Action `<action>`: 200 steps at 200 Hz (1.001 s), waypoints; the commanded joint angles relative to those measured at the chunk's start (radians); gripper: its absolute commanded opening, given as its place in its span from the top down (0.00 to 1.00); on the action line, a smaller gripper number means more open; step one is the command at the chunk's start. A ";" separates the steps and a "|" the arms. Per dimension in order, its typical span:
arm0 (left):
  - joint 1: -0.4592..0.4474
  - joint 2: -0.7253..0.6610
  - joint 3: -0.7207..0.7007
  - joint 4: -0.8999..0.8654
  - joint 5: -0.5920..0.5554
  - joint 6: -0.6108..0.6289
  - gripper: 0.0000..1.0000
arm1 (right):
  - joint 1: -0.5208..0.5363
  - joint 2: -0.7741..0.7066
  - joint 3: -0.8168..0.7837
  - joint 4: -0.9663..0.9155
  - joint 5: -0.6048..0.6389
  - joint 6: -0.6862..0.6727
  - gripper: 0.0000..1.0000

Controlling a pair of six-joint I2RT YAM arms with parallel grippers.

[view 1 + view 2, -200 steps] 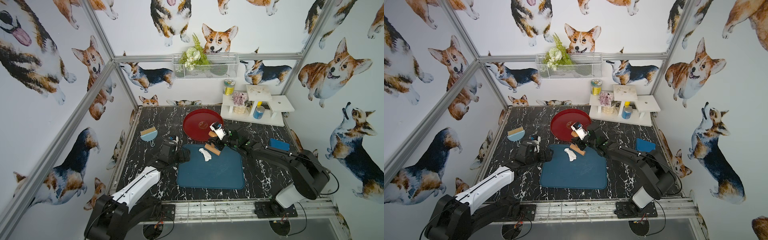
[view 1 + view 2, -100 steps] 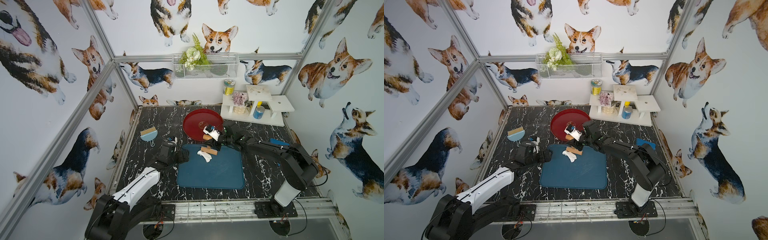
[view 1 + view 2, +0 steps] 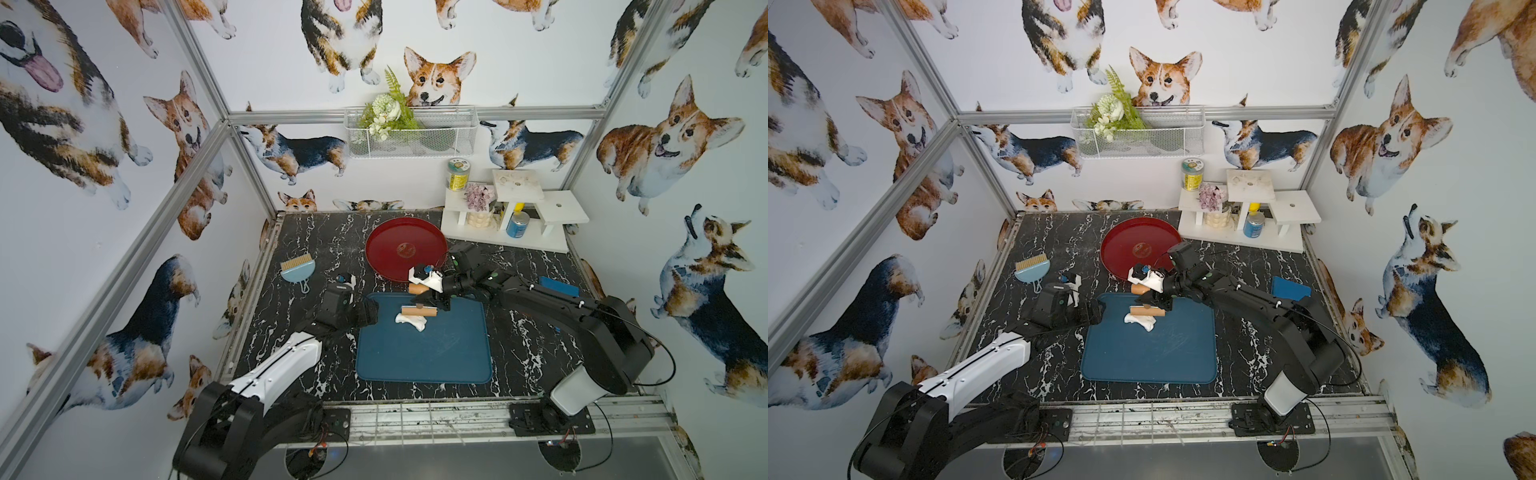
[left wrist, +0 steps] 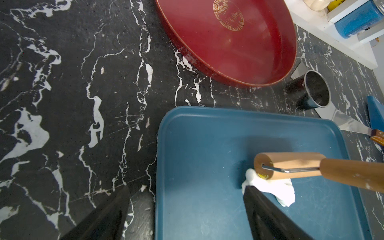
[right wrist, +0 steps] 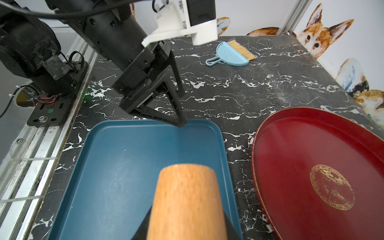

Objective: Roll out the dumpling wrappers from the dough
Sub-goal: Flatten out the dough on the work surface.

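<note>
The dough point(image 3: 411, 321) point(image 3: 1140, 321) is a ragged white lump at the back left of the blue tray point(image 3: 424, 357) point(image 4: 197, 155). A wooden roller point(image 3: 419, 311) point(image 4: 291, 164) lies across the dough's far edge. My right gripper point(image 3: 434, 296) point(image 5: 187, 228) is shut on the roller's handle point(image 5: 187, 197). My left gripper point(image 3: 374, 313) point(image 4: 187, 188) stands open over the tray's left rim, holding nothing. One of its fingers point(image 4: 261, 207) is over the tray, short of the dough point(image 4: 270, 187), and the other is over the table. No dumpling wrappers are in view.
An empty red plate point(image 3: 390, 245) point(image 4: 239, 52) point(image 5: 311, 155) sits just behind the tray. A steel cup point(image 4: 315, 91) and a metal scraper point(image 4: 349, 122) lie right of it. A blue dustpan brush point(image 3: 297, 270) is at the left, a blue block point(image 3: 559, 286) at the right, a white shelf point(image 3: 511, 212) at the back right.
My right gripper has swung the roller toward me, from the tray's back edge onto the dough's far side. The left arm has hardly moved.
</note>
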State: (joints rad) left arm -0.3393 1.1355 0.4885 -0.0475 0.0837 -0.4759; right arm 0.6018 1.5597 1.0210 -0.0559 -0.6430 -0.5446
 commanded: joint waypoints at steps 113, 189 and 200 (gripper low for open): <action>-0.019 0.173 0.035 0.049 -0.016 0.029 0.29 | 0.100 -0.364 -0.301 0.480 0.602 0.775 1.00; -0.049 0.268 0.073 0.038 -0.152 0.040 0.37 | 0.128 -0.359 -0.350 0.497 0.649 0.960 1.00; -0.050 0.275 0.071 0.044 -0.163 0.040 0.37 | 0.128 -0.353 -0.358 0.518 0.638 0.988 1.00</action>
State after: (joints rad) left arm -0.3878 1.3975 0.5533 -0.0151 -0.0177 -0.4473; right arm 0.7284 1.1992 0.6731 0.3710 -0.0006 0.3607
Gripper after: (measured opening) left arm 0.631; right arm 0.336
